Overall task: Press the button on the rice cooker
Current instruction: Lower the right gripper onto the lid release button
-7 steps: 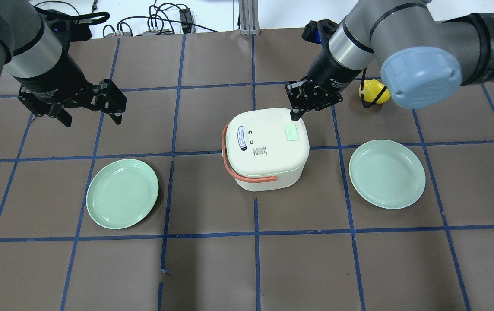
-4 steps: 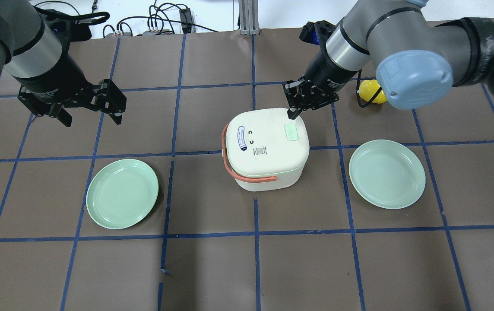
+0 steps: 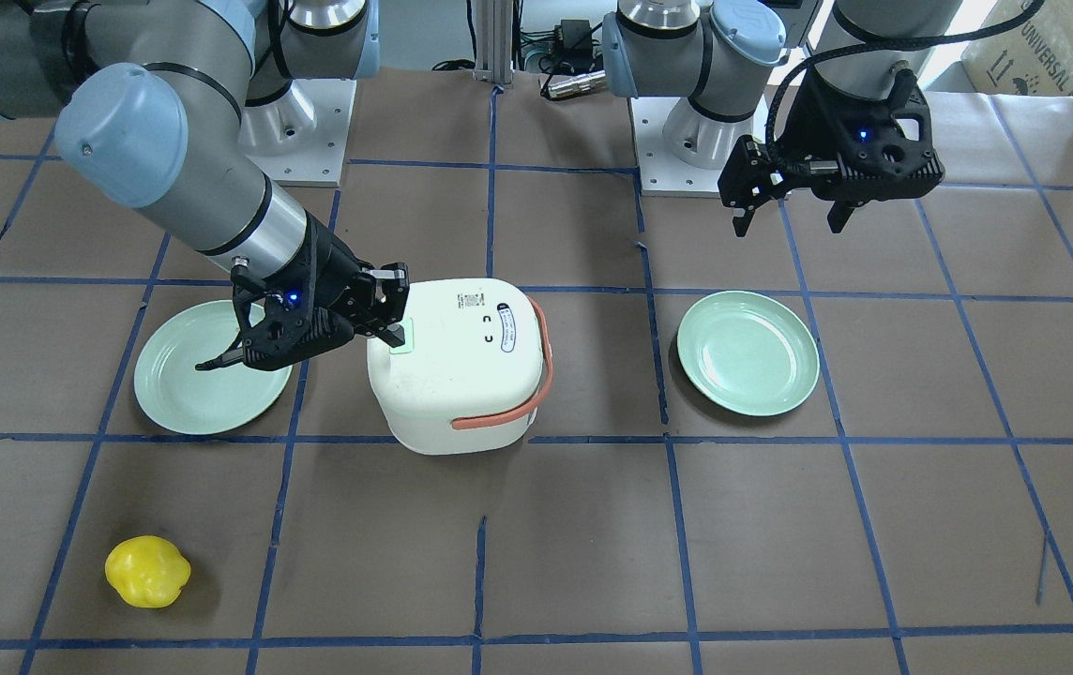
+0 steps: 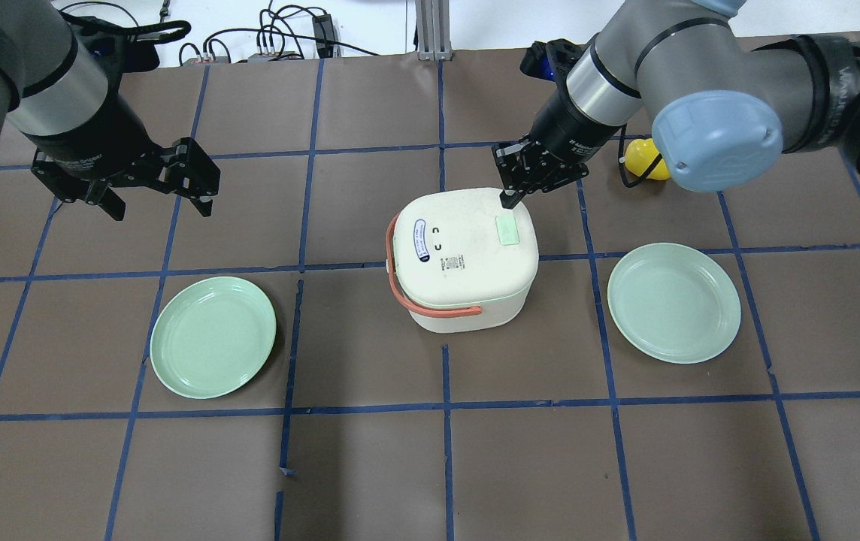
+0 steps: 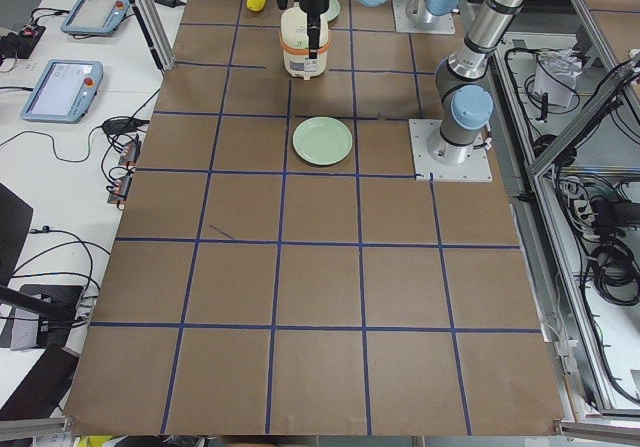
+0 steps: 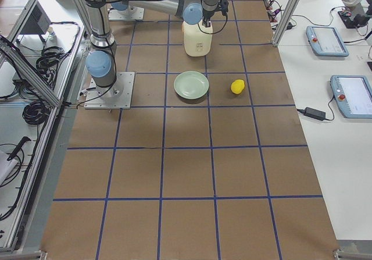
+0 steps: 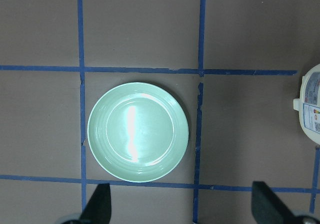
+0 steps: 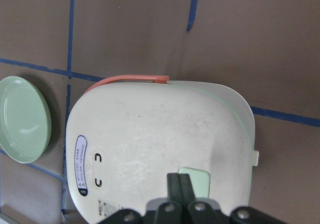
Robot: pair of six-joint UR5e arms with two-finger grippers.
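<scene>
The rice cooker (image 4: 462, 259) is shown at the table's centre, with its green button (image 4: 507, 230) set in the lid toward the right arm. The right gripper (image 4: 509, 199), jaws pressed together and empty, is placed at the button's far edge; contact cannot be confirmed. The left gripper (image 4: 161, 204) is held spread wide and empty, near a green plate (image 4: 212, 336).
</scene>
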